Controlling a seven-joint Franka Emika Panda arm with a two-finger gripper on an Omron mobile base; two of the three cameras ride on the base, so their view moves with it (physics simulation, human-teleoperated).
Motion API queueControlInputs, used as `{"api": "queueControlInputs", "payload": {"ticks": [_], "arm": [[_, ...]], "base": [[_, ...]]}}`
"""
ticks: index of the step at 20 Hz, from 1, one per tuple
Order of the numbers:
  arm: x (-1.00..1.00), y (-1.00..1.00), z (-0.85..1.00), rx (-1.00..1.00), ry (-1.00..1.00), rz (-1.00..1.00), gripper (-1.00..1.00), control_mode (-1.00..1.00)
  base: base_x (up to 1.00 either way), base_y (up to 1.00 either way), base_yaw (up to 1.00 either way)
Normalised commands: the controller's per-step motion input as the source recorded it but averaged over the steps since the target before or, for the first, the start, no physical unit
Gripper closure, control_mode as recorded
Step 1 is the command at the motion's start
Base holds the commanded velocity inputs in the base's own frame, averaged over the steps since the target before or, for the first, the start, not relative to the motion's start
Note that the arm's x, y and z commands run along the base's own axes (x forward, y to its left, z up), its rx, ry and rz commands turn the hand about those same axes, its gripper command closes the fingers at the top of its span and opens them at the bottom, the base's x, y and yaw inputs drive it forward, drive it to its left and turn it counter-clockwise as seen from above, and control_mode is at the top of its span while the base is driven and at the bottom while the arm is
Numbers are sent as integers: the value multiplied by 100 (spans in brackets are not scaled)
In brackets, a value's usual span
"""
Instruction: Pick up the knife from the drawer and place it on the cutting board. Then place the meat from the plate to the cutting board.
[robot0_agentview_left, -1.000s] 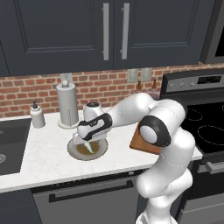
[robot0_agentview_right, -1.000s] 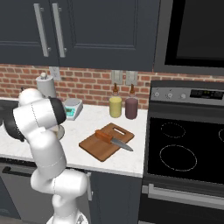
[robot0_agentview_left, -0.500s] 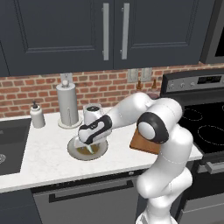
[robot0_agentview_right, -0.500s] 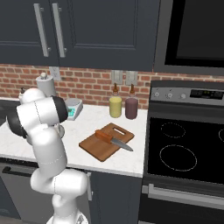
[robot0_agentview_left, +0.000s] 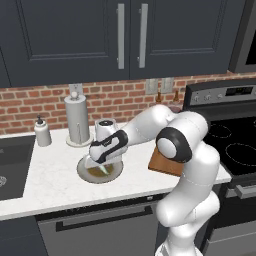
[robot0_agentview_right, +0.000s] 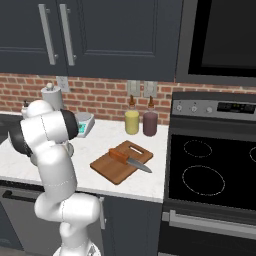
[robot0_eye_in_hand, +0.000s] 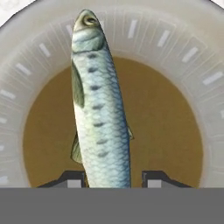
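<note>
One fish (robot0_eye_in_hand: 98, 113), silver-blue and scaled, lies on the one plate (robot0_eye_in_hand: 188, 57), stretched from the rim across the olive-brown centre. In the left base view the plate (robot0_agentview_left: 84, 172) sits on the white counter (robot0_agentview_left: 50, 175) near its front edge, with bare counter on its left towards the sink (robot0_agentview_left: 10, 165) and more on its right up to the cutting board (robot0_agentview_left: 161, 162).

The gripper (robot0_eye_in_hand: 113, 178) is down over the plate, one dark finger tip (robot0_eye_in_hand: 72, 179) on each side of the fish's tail end. The left tip is touching or almost touching the fish's flank; the right tip stands a little off it. The jaws are apart, and I cannot tell whether they have clamped yet.

One knife (robot0_agentview_right: 129, 159) with an orange handle lies on the one cutting board (robot0_agentview_right: 112, 167), which sits slantwise near the counter's front edge, just beside the stove (robot0_agentview_right: 210, 170). The board has bare wood round the knife, except where the blade tip sticks out over the front right edge.

Behind the plate stands one paper towel roll (robot0_agentview_left: 77, 120); further left is one soap bottle (robot0_agentview_left: 42, 132). By the brick wall stand two bottles, one yellow (robot0_agentview_right: 132, 120) and one dark red (robot0_agentview_right: 150, 121), and one kitchen scale (robot0_agentview_right: 82, 124).
</note>
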Motion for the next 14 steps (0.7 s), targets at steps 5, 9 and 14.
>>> {"api": "queueControlInputs", "payload": {"ticks": [5,9,14], "arm": [[0,6,0,0,0,0,100,-100],[0,6,0,0,0,0,100,-100],[-51,-36,47,1,-9,0,100,-100]], "base": [[0,0,0],[0,0,0],[0,0,0]]}}
